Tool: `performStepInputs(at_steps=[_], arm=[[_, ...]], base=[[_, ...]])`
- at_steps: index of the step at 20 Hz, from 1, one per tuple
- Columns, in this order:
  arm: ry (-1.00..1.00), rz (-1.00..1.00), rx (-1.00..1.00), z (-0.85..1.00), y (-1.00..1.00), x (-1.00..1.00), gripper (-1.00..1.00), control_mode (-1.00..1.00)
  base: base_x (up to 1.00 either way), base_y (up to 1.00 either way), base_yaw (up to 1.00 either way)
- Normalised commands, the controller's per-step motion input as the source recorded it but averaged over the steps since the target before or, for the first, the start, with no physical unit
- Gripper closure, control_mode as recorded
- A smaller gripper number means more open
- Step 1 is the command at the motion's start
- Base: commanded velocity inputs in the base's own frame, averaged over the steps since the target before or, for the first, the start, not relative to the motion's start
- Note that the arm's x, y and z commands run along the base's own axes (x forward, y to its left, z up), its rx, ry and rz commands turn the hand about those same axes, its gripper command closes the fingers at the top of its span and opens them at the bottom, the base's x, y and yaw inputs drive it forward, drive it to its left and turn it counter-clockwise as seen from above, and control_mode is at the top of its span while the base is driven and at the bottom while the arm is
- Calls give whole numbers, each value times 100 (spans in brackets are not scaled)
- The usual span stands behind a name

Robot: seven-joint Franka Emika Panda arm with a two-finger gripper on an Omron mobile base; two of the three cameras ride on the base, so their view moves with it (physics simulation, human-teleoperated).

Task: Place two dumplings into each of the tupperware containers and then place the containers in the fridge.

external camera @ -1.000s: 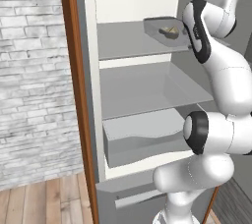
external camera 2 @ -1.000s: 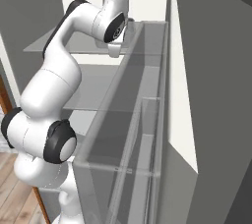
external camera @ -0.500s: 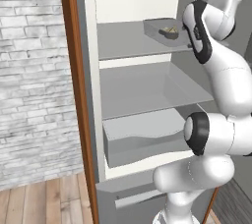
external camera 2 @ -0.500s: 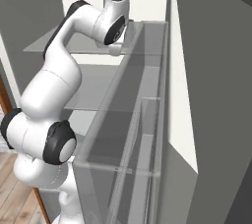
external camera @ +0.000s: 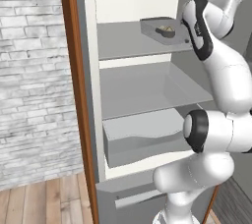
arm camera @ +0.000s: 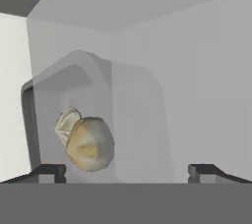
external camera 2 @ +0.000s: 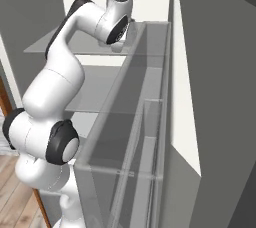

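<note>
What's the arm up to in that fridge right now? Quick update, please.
Fingers spread open, gripping nothing. Grey container with dumplings sits on the fridge's top shelf, right in front of the hand. Nothing blocking it.

A smoky grey tupperware container stood ahead of the camera, its rounded corners and dark left rim plain against the pale grey fridge wall. Inside it lay two dumplings pressed together: a larger tan one in front and a paler folded one just behind its left side. The gripper showed its two dark fingertips low in the view, set wide apart, with the jaws holding nothing between them.
</note>
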Motion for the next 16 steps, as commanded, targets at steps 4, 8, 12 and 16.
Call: performStepInputs(at_steps=[4, 8, 12, 16], arm=[[0, 8, 0, 29, 2, -90, -100, -100], [-26, 2, 0, 0, 4, -100, -100, -100], [-20, 10, -1, -13, 14, -100, -100, -100], [0, 18, -15, -15, 24, -100, -100, -100]], base=[[0, 0, 0], [0, 0, 0], [0, 0, 0], [0, 0, 0]])
